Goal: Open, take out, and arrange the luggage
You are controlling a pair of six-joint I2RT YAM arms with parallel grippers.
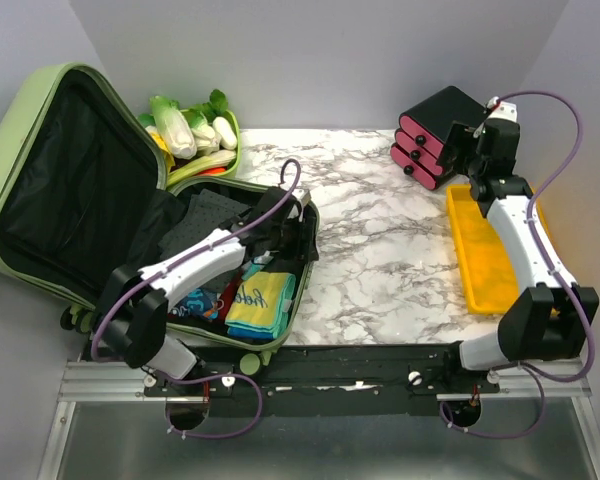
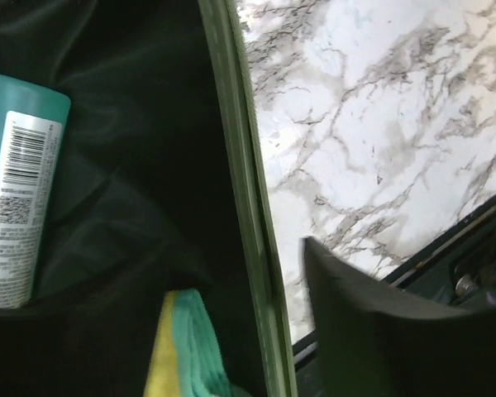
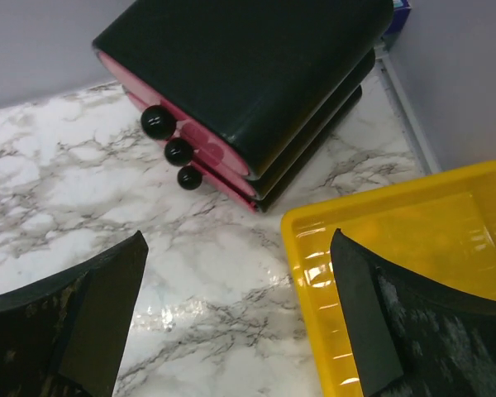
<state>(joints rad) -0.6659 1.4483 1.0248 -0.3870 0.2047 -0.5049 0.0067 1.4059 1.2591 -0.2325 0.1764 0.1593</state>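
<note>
Luggage (image 1: 20, 130) sits at the left end of the marble table (image 1: 380, 230), open. The sage-green lid stands up against the left wall with its black lining facing in, and the base half lies flat on the table nearest the left arm. The base holds a folded yellow-teal cloth (image 1: 260, 300), colourful items beside it and a dark grey fabric toward the back. The left gripper (image 1: 295, 225) hangs over the right edge of the base. The left wrist view shows only one dark finger (image 2: 372, 322), above the table just outside the green rim (image 2: 248, 207), but this claw is partly spread. The same view shows a teal bottle (image 2: 16, 190) with a barcode label lying on the black lining, and the cloth corner near the rim. The right gripper (image 3: 238, 248) is spread wide with nothing between its fingers. It hovers at the far right, with one finger over marble and the other over the corner of the yellow tray (image 3: 413, 223). A black drawer box (image 3: 256, 74) with pink-red fronts and three black knobs sits just ahead of it, close to the tray. A green basket (image 1: 235, 140) of toy vegetables sits behind the luggage.
</note>
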